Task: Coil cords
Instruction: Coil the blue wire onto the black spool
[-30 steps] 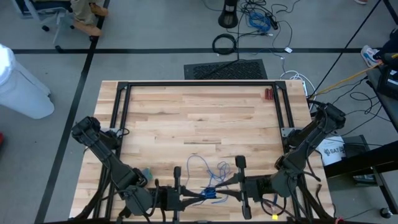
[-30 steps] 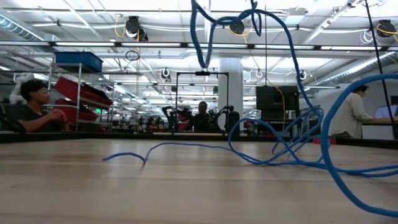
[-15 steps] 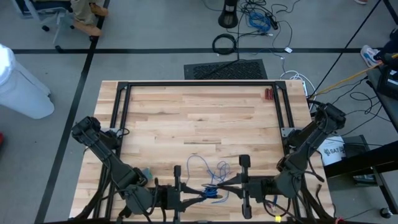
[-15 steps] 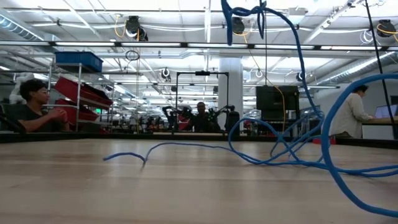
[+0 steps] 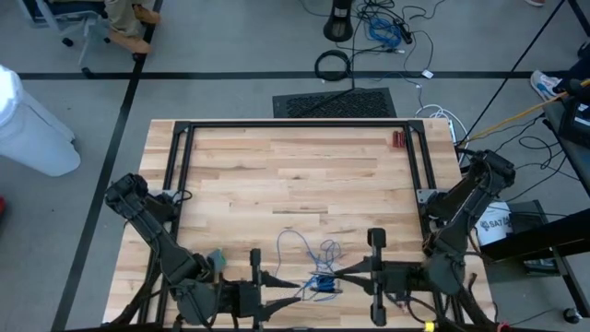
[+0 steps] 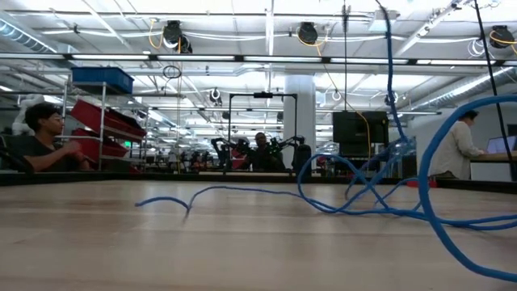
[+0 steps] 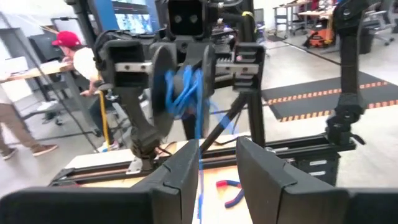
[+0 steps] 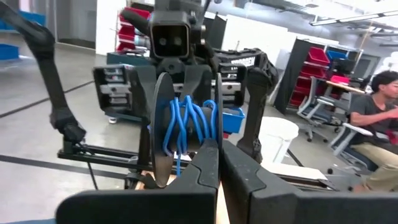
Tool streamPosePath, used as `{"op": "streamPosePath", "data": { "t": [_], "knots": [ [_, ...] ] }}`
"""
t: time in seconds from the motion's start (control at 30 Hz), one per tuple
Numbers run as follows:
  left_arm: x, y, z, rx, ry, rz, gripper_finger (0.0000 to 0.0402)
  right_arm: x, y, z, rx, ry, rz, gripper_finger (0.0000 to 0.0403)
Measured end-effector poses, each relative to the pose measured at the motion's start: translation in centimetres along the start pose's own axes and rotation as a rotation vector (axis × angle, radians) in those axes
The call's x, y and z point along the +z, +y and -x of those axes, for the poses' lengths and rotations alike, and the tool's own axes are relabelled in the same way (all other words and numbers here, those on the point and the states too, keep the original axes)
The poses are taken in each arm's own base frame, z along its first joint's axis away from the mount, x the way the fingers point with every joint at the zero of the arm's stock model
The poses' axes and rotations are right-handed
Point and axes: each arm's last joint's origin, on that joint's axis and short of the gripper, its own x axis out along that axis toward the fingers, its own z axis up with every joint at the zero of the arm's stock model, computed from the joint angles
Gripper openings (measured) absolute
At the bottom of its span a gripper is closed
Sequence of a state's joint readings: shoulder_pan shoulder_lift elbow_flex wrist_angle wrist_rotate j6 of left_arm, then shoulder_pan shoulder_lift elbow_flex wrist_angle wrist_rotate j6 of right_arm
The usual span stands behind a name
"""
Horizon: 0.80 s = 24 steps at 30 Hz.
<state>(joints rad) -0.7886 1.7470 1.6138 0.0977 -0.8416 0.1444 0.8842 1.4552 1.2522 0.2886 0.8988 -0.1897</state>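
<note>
Two grippers meet over a blue cord at the bottom centre of the high view.

The right gripper (image 5: 324, 282) pinches the rim of the cord's spool; the left gripper (image 5: 293, 287) faces it, fingers parted with the cord running between them. Loose loops trail up-frame across the table (image 5: 295, 166). Red-handled pliers (image 5: 398, 139) lie at its upper right corner, well clear.

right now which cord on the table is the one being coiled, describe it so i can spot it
Look at the wooden table's near edge, between the two arms. The thin blue cord lies there in loose loops, one bunch lifted between the facing jaws. Nothing else on the table is a blue cord; the pliers are red.
</note>
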Motion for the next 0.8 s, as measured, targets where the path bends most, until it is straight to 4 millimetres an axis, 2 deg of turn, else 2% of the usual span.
{"op": "streamPosePath", "data": {
  "t": [0.27, 0.57, 0.8],
  "knots": [
    [-0.5, 0.2, -0.7, 0.015, 0.010, -0.006, 0.0115, 1.1, 0.2, 2.1, -0.034, -0.007, 0.008, 0.0000],
    [-2.7, 0.2, -3.7, -0.106, 0.039, -0.039, 0.0116, 1.9, 0.9, 4.2, -0.103, -0.004, 0.042, 0.0000],
    [-4.0, 0.8, -5.9, -0.075, 0.032, -0.018, 0.0130, 2.6, 1.4, 5.5, -0.112, -0.022, 0.066, 0.0000]
  ]
}}
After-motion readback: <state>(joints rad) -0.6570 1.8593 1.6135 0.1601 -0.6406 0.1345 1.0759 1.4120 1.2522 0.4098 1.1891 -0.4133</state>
